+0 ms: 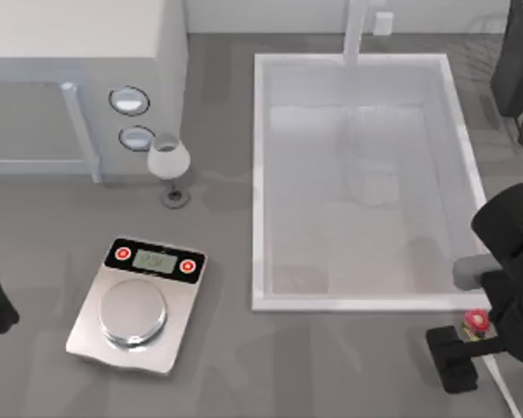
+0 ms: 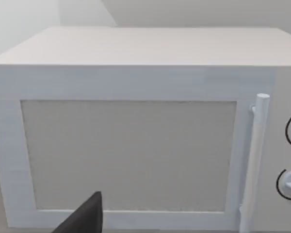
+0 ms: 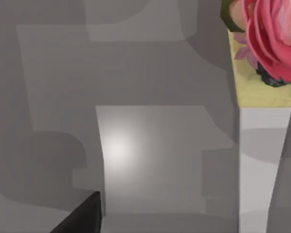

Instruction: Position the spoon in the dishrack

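I'm on the approach: my right gripper (image 1: 460,348) hovers lower right beside the spoon (image 1: 478,320); I can't tell its finger spread; dishrack (image 1: 516,70) waits upper right; next, probably, descend and pinch the handle; left arm parked at left edge.

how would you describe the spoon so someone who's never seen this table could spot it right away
Start at the big white rectangular sink basin and go to its near right corner, on the table's right side. Just past that corner, on the grey tabletop beside the right gripper, lies the small slim spoon with a cream-white handle. Its round red end with a bit of yellow sets it apart from the black arm parts around it.
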